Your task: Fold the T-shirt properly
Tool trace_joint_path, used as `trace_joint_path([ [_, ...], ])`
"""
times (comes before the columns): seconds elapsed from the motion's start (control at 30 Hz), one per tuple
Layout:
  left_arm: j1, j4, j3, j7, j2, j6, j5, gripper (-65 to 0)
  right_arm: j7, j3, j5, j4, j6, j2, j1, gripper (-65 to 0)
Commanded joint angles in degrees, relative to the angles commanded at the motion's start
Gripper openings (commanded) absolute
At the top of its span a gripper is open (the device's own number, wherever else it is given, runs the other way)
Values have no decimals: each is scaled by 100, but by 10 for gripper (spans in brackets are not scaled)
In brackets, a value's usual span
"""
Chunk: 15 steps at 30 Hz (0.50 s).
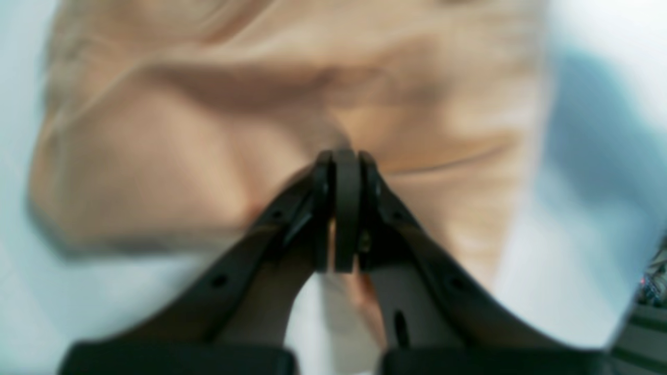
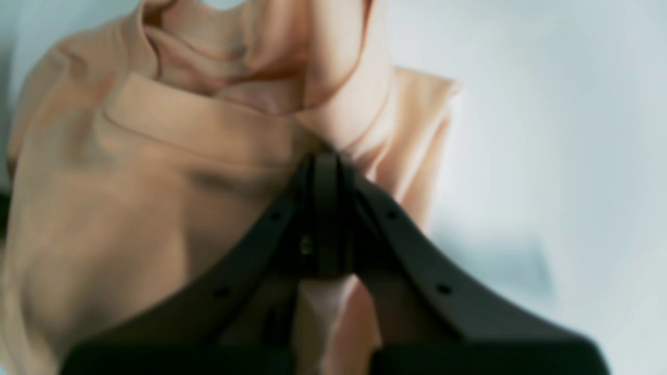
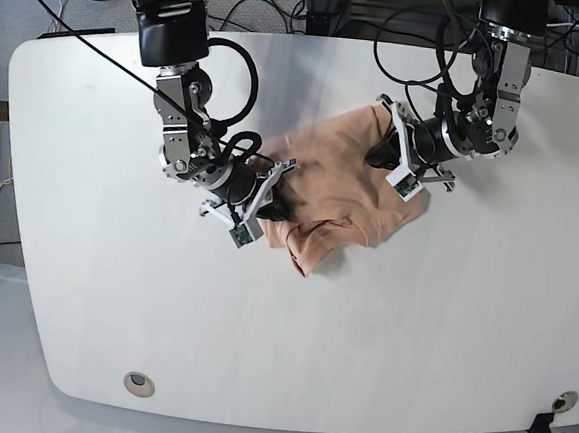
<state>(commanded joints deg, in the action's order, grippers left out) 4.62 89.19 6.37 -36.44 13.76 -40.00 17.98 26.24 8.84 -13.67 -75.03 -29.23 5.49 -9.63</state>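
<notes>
Left end effector [image 1: 338,208]: jaws pressed together on peach cloth, a strip of it visible below the pinch in the left wrist view. You have it clamped on the T-shirt [image 3: 337,180] at the garment's edge nearer that arm.

Right end effector [image 2: 324,208]: also closed, with fabric caught between the jaws and a fold of it trailing under them. Just ahead of the pinch the right wrist view shows a flat band, probably the collar or a hem; too blurred to say which.

Both wrist views are smeared, so fine detail is unreliable.

From the base view: the two end effectors hold opposite sides of the garment, which sags between them in a rumpled, partly bunched sheet near the middle of the white worktop [image 3: 95,261]. Its near edge droops in a loose flap touching the worktop. No smiley print visible from here.

Reading of the hold: gripping two opposite points lets you stretch the cloth taut and lay it flat, so the folding itself looks barely begun.

Watch for the bunched near flap tucking under as you spread; a slipped pinch on either side would drop the sheet back into a heap.
</notes>
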Motion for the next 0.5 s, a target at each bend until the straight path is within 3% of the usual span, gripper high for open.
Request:
trace_joint_path([
  [0.13,-369,-308,211,0,202,0,0,-650,18,-9,0,-466,9,105,352,-650],
  [0.5,-888,-730,202,9,325,0,18,-650,18,-18,0,-1152,9,105,1196,-650],
])
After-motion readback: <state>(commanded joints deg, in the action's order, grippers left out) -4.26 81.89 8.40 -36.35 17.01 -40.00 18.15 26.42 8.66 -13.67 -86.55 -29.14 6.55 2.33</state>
